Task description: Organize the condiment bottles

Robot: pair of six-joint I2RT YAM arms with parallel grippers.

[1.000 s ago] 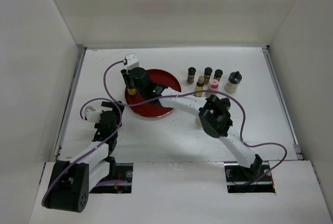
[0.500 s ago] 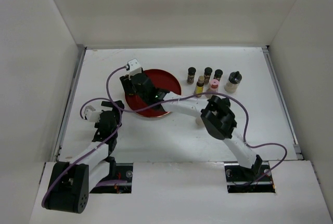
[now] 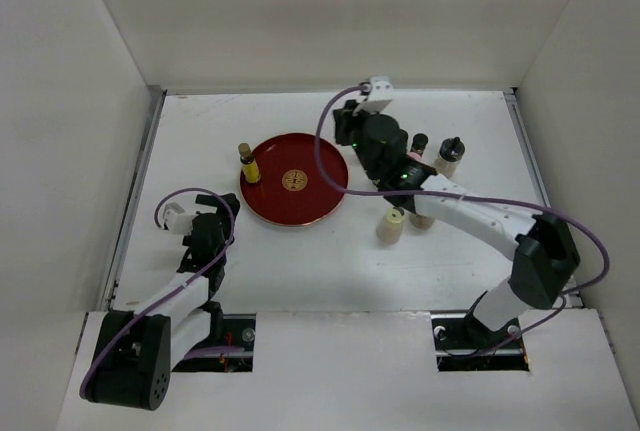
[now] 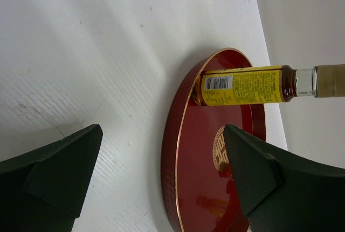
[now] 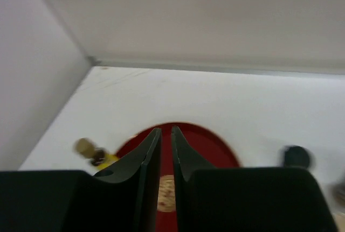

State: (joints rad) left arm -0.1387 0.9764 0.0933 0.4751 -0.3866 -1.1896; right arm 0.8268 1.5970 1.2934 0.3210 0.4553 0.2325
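Presently one slim yellow bottle stands upright inside the left rim of the red tray, which sits left of centre on the table. By my judgement it has been set there as the first of the set to be gathered.

The other condiment bottles remain toward the table's far right. A black-capped bottle and a dark bottle show beside the arm, and a cream bottle stands nearer the table's middle. Others lie hidden under the arm.

The right gripper has its jaws drawn almost together with nothing between them. It is swinging toward that far-right group, probably so that the next bottle may be chosen.

The left gripper rests toward the near left corner with jaws wide apart, facing the tray and holding nothing.

A second ago the right gripper stood over the tray's left rim with the yellow bottle beneath it. Since then it has let go, closed up and swung right across the tray. The left arm has not moved.
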